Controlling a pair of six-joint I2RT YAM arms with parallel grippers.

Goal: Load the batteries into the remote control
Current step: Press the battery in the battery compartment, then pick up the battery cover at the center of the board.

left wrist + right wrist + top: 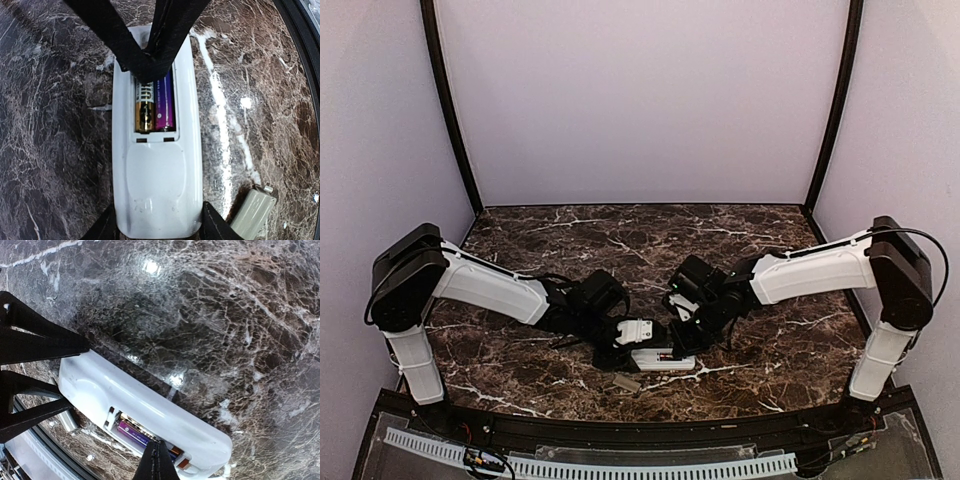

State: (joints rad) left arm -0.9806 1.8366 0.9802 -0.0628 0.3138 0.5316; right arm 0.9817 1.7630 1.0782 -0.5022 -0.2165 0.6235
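Note:
The white remote control [157, 185] lies back-up on the marble table, its bay uncovered. Two batteries sit side by side in the bay: a gold-and-black one [144, 110] and a purple one [165, 102]. My left gripper [157, 229] is shut on the remote's near end, a finger pressed against each side. My right gripper [159, 449] is shut with nothing between its fingers. Its joined tips rest on the batteries in the bay and hide their far ends. From above, both grippers meet over the remote control [665, 359] near the table's front edge.
A small flat grey cover piece [252, 216] lies on the table just beside the remote, toward the front edge [625, 383]. The dark raised rim of the table [305, 60] runs close along that side. Whitish walls enclose the workspace.

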